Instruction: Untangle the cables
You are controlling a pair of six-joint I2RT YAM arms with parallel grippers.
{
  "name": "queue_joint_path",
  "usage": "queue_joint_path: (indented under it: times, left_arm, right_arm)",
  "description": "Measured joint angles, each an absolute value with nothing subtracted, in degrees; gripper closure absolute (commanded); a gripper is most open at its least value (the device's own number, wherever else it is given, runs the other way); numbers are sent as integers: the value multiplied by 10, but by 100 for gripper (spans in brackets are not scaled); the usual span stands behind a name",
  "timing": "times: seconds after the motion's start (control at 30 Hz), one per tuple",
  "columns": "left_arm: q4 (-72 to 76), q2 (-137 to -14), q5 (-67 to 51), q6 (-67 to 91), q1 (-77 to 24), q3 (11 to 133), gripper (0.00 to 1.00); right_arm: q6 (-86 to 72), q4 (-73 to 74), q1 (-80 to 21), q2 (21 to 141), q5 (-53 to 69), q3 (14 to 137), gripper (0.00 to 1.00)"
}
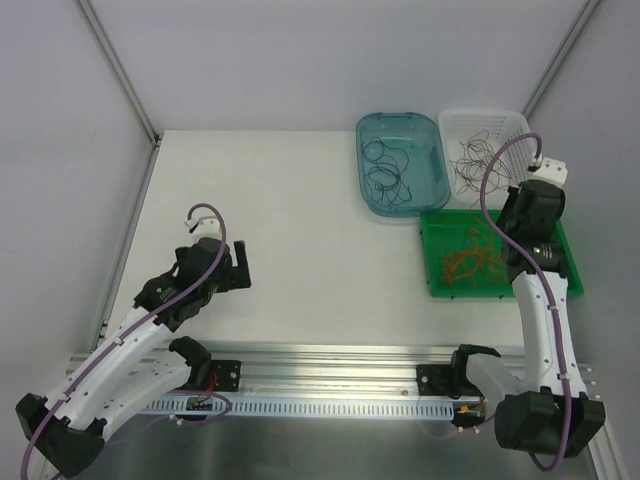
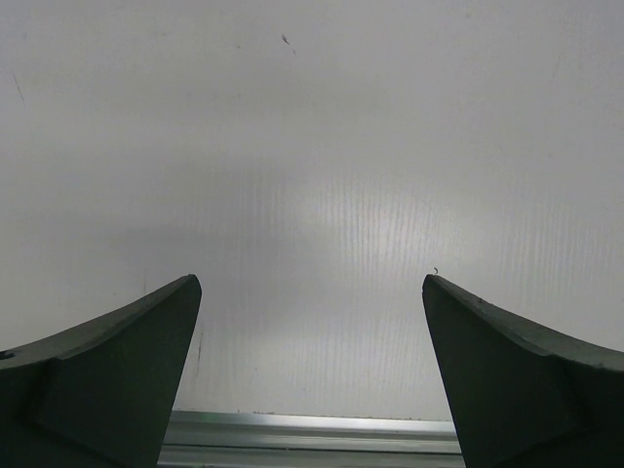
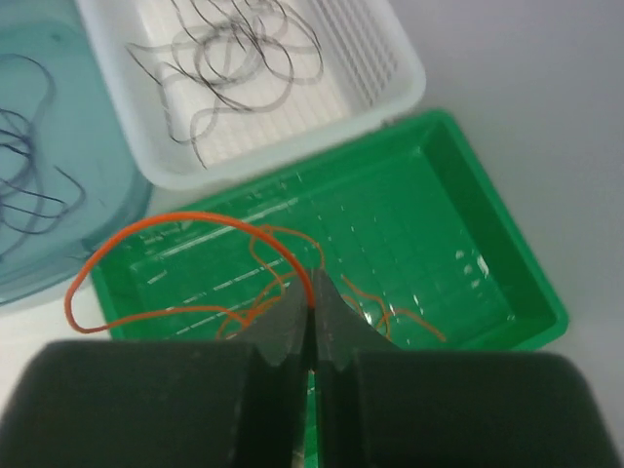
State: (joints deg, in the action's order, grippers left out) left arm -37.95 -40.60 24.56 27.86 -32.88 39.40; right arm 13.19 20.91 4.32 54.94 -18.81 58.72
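The cables lie sorted in three containers. Orange-red cables [image 1: 468,262] curl in the green tray [image 1: 437,290]. My right gripper [image 3: 314,294] hangs over this tray, shut on one orange cable [image 3: 195,218] that arcs up and to the left from the fingertips. In the top view the right gripper [image 1: 510,250] is above the tray's right half. Black cables [image 3: 234,58] sit in the white basket [image 3: 390,88], and dark purple cables [image 3: 29,180] in the teal bin [image 3: 107,210]. My left gripper [image 2: 312,285] is open over bare white table, holding nothing, far to the left [image 1: 240,266].
The teal bin [image 1: 365,170], white basket [image 1: 520,122] and green tray stand close together at the back right. A metal rail [image 1: 330,355] runs along the near edge between the arm bases. White walls close the table's left and rear.
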Motion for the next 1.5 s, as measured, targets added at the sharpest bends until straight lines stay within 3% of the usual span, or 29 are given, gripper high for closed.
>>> queue_joint_path:
  times: [0.3,0.5,0.7,0.73,0.87,1.03,1.3,1.5]
  left_arm:
    - [-366,-400,243,264,-329,394,1]
    - [-363,-389,242,261,-329,394,1]
    - [-363,-372,243,261,-329,394,1]
    - [-363,-370,243,261,-329,394,1]
    - [-363,-354,245,261,-329,394,1]
    - [-363,-306,261,262,-329,391,1]
    - [-363,-128,332,275,-329,372,1]
    - [-366,-43,348,273,-329,372,1]
  right_arm:
    - [48,119,113,667,-119,488,96]
    - [-10,122,132,741,-87,488,80]
    - [-68,173,169,754,-86,488,37]
    - [-76,184,171,747,-88,488,23]
    - [-97,239,171,679,-93,489,1]
    - [-103,332,172,550,-101,530,3]
    - [-77,457,170,386,-86,660,3]
    - [-57,521,118,288,-88,744,3]
